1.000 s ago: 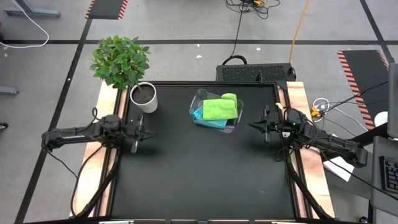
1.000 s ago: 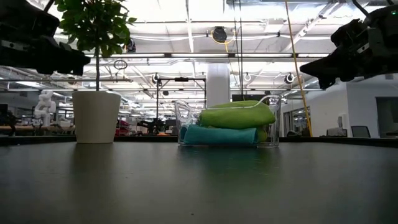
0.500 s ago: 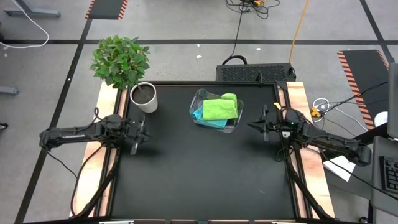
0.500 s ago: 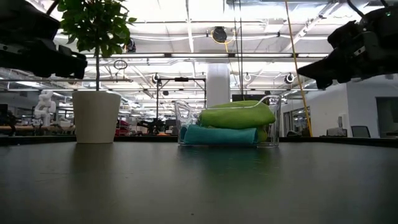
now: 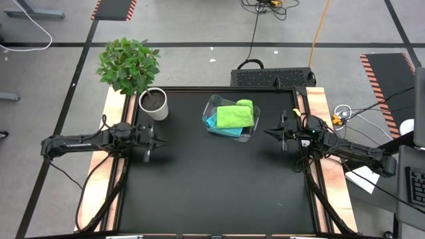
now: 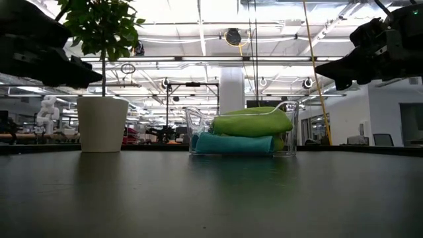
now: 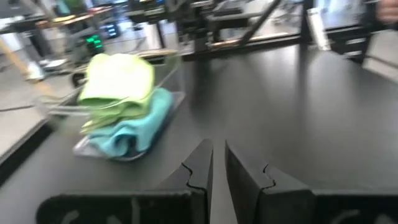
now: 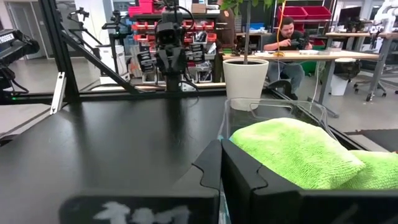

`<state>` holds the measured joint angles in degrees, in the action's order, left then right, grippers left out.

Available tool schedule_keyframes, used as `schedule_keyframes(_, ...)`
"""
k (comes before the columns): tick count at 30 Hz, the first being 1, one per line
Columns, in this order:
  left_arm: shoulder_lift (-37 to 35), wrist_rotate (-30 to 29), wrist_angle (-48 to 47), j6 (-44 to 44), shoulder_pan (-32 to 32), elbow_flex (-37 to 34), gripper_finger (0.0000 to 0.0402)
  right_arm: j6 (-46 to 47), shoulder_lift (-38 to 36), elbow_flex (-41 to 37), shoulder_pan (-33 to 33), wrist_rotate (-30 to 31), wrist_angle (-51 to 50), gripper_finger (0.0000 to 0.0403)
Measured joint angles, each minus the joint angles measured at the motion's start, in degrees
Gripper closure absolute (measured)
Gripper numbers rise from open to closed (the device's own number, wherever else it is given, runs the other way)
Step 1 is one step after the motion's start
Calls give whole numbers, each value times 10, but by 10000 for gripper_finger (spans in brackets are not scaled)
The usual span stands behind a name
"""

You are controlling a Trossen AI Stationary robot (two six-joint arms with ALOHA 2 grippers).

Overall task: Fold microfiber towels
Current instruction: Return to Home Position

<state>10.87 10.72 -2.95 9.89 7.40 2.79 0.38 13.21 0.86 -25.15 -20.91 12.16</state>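
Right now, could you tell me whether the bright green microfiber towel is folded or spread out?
Folded: the bright green microfiber towel sits as a compact pad inside the clear plastic bin.

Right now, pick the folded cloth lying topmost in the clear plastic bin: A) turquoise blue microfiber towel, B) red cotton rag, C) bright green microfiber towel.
C: the bright green microfiber towel rests on the turquoise blue microfiber towel inside the clear plastic bin.
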Motion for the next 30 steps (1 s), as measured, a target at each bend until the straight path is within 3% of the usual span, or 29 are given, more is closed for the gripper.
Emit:
schedule_keyframes(5,0,-35,-3,-11,0,0,355,3,0,0,0,0,-4,403)
schedule_keyframes(30,0,-34,-3,-41,0,0,355,65,0,0,0,0,-8,403)
